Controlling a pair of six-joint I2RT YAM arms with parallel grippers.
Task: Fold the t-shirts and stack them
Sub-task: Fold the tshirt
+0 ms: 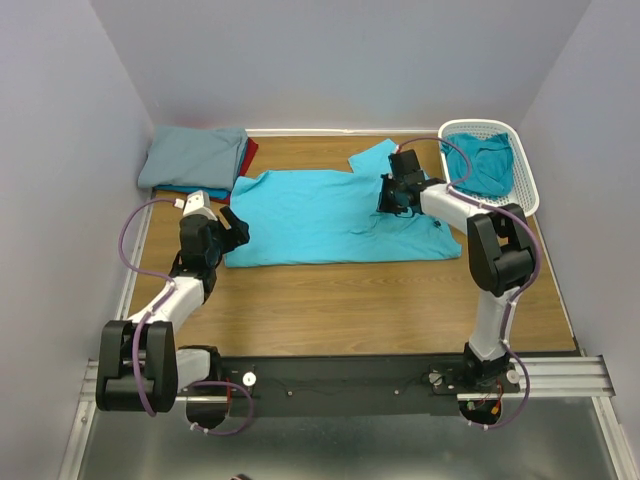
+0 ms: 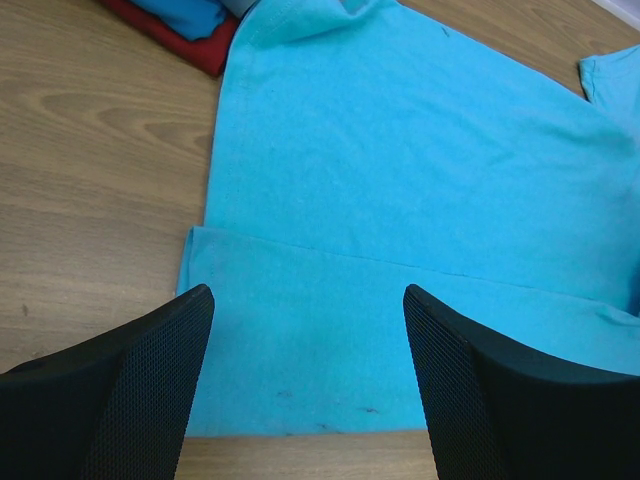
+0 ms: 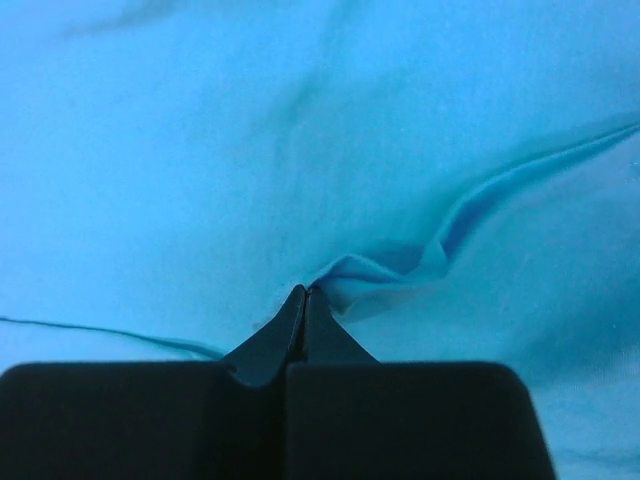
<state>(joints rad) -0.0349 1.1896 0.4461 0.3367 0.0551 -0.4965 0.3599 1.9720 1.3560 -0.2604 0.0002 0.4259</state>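
Turquoise t-shirt (image 1: 320,220) lies spread flat on table (image 1: 350,300). Soft, light, limp; expect drag and wrinkles. Your right gripper (image 3: 305,292) pinches a pucker; left gripper (image 2: 305,300) gapes wide over the hem. Grab corners.

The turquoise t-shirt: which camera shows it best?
The top external view: nearly the whole turquoise t-shirt lies spread out, its outline clear. The left wrist view shows its hem and much of its body beyond the open left end effector. The right wrist view shows just a wrinkle pinched by the shut right end effector.
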